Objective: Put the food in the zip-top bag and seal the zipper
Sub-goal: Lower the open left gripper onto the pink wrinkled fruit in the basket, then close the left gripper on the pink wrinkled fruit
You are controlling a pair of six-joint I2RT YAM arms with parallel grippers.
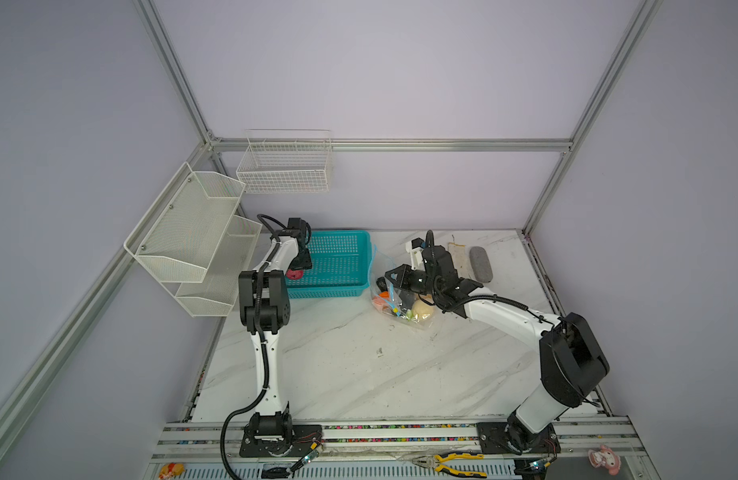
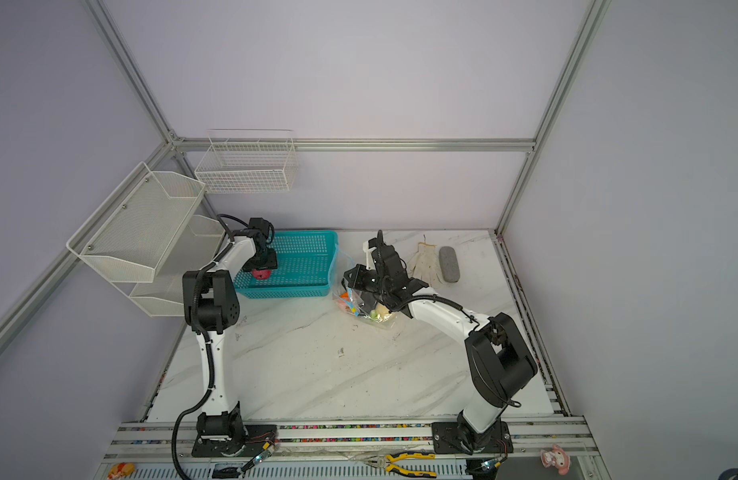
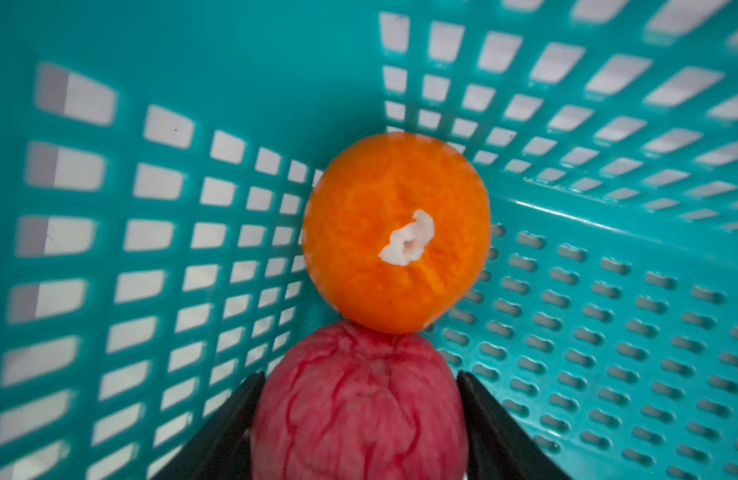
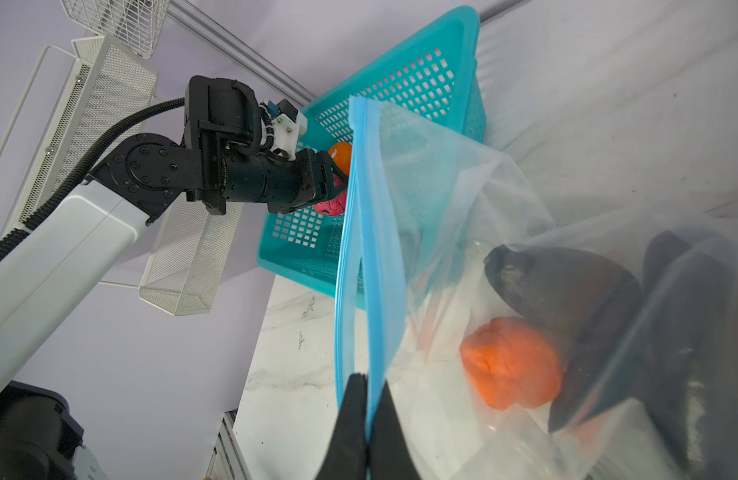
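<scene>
My zip-top bag lies on the table just right of the basket. Its mouth is turned left toward the basket, so the zipper runs near to far. The right gripper is pinched tight on one lip of that thin light-blue strip, and the two lips stand apart.

Through the clear, crinkly plastic I count four pieces for certain: one orange fruit, one cream ball, one black-brown lump and one dark eggplant. There are smaller bright bits I can't make out.

Two more pieces sit touching at the basket's left end: a rough orange ball with a white patch, and a wrinkled pink ball veined red. The left gripper straddles the pink ball, jaws wide and right against its sides. I can't tell whether it has a real grip.

The basket is perforated teal plastic and the table is white with marble veining.
</scene>
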